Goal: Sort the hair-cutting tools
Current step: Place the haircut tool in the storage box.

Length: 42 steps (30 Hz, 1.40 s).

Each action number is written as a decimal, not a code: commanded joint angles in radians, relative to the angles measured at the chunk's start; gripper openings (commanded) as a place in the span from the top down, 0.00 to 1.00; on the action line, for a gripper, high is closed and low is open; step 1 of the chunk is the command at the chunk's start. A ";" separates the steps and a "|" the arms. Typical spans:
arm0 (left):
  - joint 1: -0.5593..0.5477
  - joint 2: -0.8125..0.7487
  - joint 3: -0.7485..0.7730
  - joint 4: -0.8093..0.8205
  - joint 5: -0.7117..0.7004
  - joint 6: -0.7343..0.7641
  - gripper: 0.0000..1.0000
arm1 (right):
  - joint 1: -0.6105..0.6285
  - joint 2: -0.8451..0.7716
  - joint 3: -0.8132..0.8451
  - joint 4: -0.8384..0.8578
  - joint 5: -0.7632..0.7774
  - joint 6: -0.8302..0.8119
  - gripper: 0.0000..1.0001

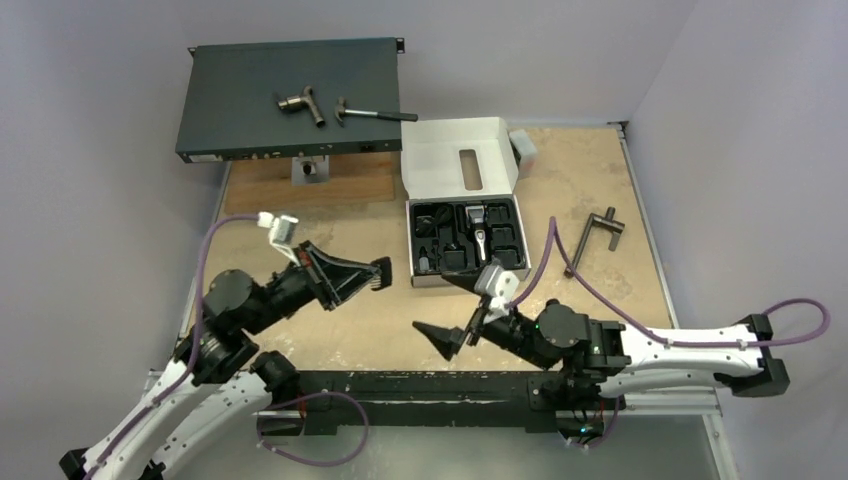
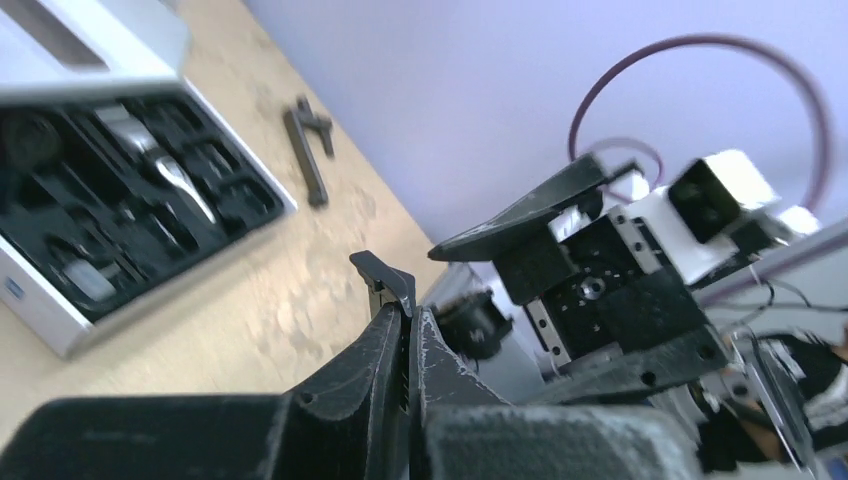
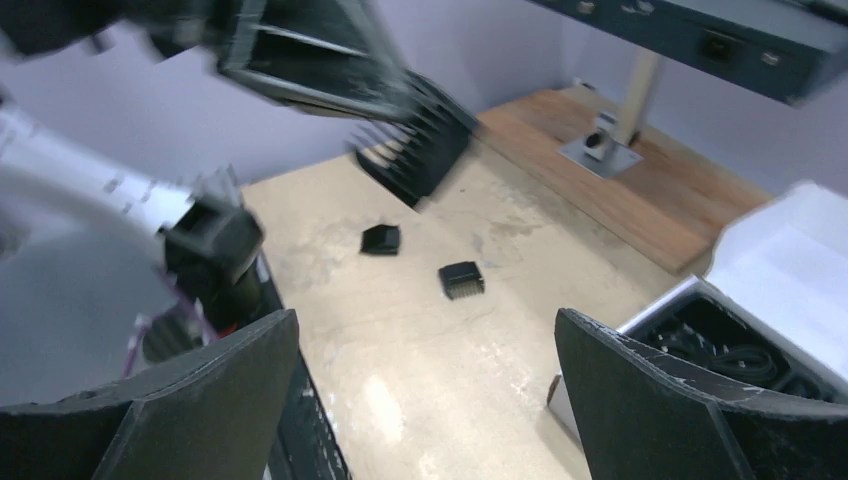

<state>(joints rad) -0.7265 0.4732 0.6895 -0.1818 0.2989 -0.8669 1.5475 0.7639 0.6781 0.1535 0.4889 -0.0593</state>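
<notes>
My left gripper is shut on a black comb attachment, held above the table left of the open white case. In the left wrist view the comb sticks out from between the closed fingertips. The black-and-silver clipper lies in the case's black tray, also seen in the left wrist view. My right gripper is wide open and empty, just in front of the case. In the right wrist view it looks over two small comb attachments lying on the table.
A dark T-shaped handle lies right of the case. A dark shelf at the back left carries a pipe fitting and a hammer, above a wooden board. The case lid stands open behind the tray.
</notes>
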 commanded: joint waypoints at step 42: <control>-0.230 0.021 -0.252 0.896 -0.347 1.035 1.00 | -0.673 0.433 0.229 0.419 -0.801 1.460 0.04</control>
<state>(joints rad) -0.9482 0.5014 0.4374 0.6025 0.0074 0.2195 0.8776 1.1988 0.8547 0.4862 -0.3481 1.3891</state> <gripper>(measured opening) 0.027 0.977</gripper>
